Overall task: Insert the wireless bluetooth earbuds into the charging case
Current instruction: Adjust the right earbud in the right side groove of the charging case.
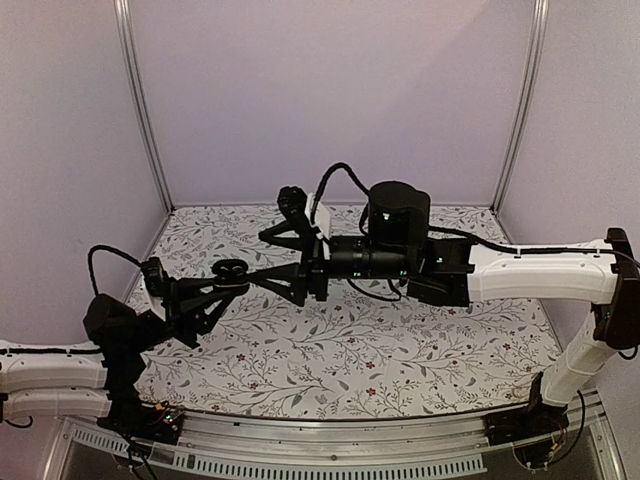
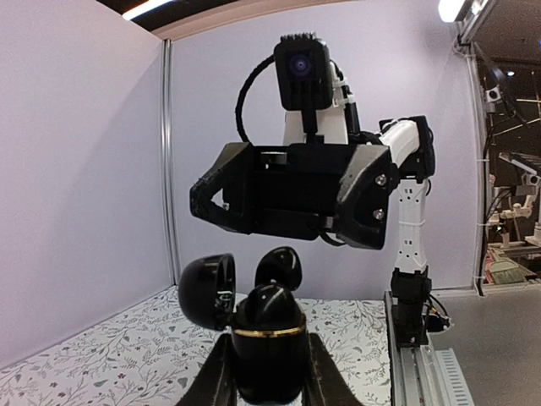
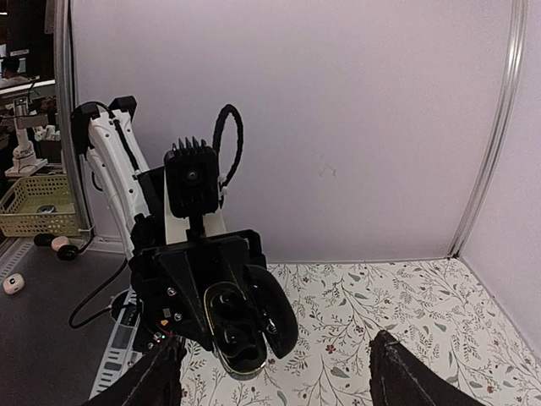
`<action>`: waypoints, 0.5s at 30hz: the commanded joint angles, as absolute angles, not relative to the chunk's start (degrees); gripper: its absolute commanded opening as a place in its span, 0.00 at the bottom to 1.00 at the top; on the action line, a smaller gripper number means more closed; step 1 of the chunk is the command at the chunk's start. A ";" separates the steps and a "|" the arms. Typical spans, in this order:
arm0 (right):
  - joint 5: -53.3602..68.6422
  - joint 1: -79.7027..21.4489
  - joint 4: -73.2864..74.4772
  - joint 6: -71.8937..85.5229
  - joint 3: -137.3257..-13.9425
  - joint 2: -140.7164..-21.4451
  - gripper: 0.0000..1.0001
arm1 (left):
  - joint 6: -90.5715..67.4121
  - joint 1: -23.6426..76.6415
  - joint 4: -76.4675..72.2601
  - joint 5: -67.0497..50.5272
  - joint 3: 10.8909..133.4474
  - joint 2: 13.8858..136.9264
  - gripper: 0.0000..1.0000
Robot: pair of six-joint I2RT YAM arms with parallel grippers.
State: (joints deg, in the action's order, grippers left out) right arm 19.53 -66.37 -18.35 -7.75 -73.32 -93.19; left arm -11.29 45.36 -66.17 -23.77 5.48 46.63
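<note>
Left wrist, open charging case (image 2: 269, 334) held aloft in left pincer (image 2: 269, 365)

Two grippers, the left gripper (image 1: 235, 280) and the right gripper (image 2: 283, 203), one open black charging case (image 2: 269, 326), one floral table (image 1: 400, 350).

My left gripper (image 2: 269, 340) and my right gripper (image 3: 277, 345) are cut off by the lower edges of their own wrist views. My left fingers hold the lower half of the charging case (image 2: 267, 311). Its open interior is too dark to tell whether the earbuds sit inside, and from above it is too small to read.
</note>
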 commanded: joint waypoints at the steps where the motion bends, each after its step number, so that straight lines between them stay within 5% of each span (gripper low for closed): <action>1: 21.59 -66.38 -16.67 -7.27 -76.45 -94.88 0.75 | -11.86 45.52 -67.33 -24.85 7.20 47.10 0.00; 15: 16.61 -66.36 -12.50 -6.52 -81.62 -99.43 0.75 | -11.95 45.54 -67.50 -24.93 7.32 47.67 0.00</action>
